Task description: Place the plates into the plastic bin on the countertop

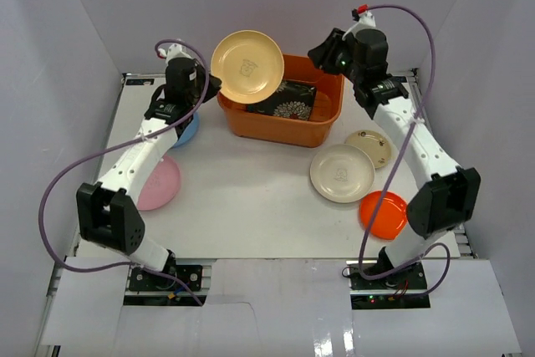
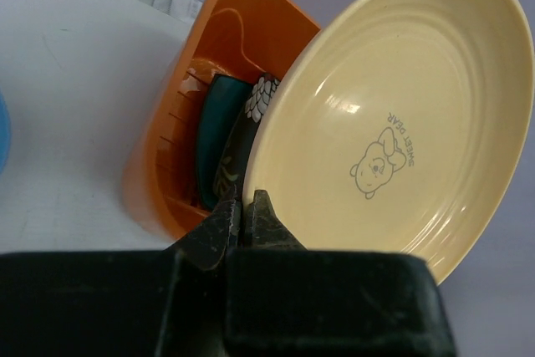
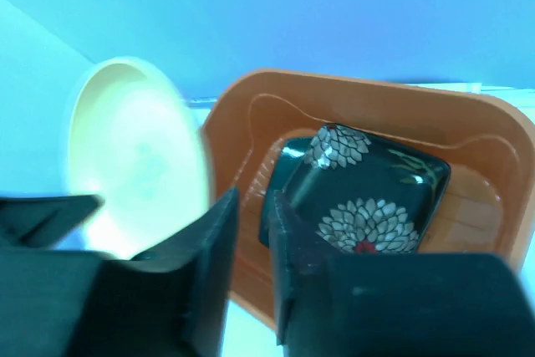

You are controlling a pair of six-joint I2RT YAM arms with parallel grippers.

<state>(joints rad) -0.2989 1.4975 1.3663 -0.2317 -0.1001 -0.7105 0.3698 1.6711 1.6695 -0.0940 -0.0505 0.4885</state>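
Left claw [image 2: 247, 204] pinching pale yellow plate [image 2: 401, 114], right claw [image 3: 251, 198] ajar, empty; 8 plates [image 1: 341, 173], 1 orange bin [image 1: 280, 128]; blue one [image 1: 189, 130] half-hidden

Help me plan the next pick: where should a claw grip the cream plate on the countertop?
I'd pinch the cream plate by its rim on the left side, coming down from above. It lies flat, face up, so only the rim offers hold; the tan plate and orange plate crowd its right.

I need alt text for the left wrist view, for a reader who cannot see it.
The left gripper pinches the rim of a pale yellow plate, which partly hides the orange plastic bin. Inside the bin are a teal plate and a black flowered plate.
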